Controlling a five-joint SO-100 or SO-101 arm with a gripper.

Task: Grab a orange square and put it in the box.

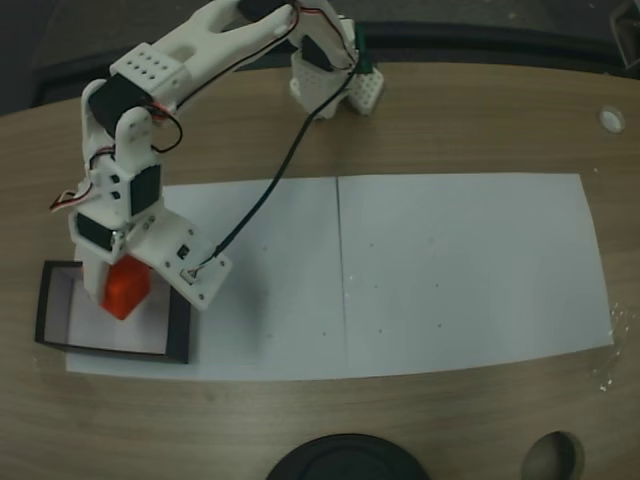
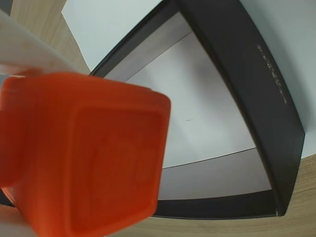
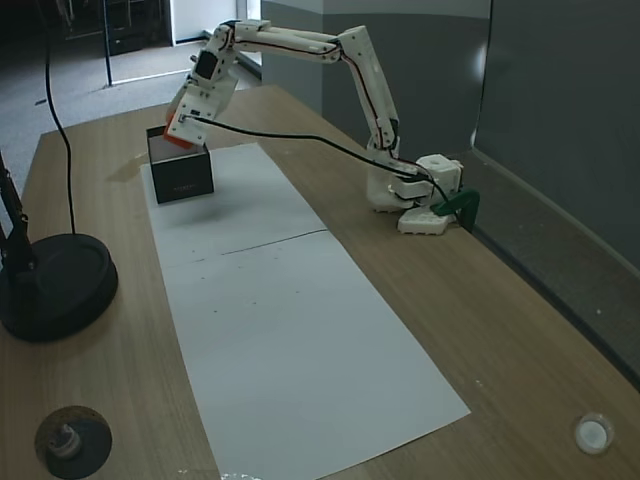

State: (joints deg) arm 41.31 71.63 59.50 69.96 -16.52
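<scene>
Gripper: we find the gripper (image 1: 122, 288) closed on the orange square (image 1: 127, 286), fingers clamped to its sides.
Orange square: held aloft over the box (image 1: 180, 335); the wrist view shows the cube (image 2: 84, 158) above the pale floor.
Box: black-walled tray (image 3: 181, 178) at the far end of the white paper (image 1: 460, 270).
Step in hand: we judge it the placing step, carry done.
Next move: we would lower slightly, then part the fingers so the cube drops inside the walls.

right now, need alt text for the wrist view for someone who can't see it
A bright orange square held in the gripper dominates the lower left, close to the lens. Beyond it lies the box, black walled with a pale bottom, resting on white paper over a wooden table.
</scene>
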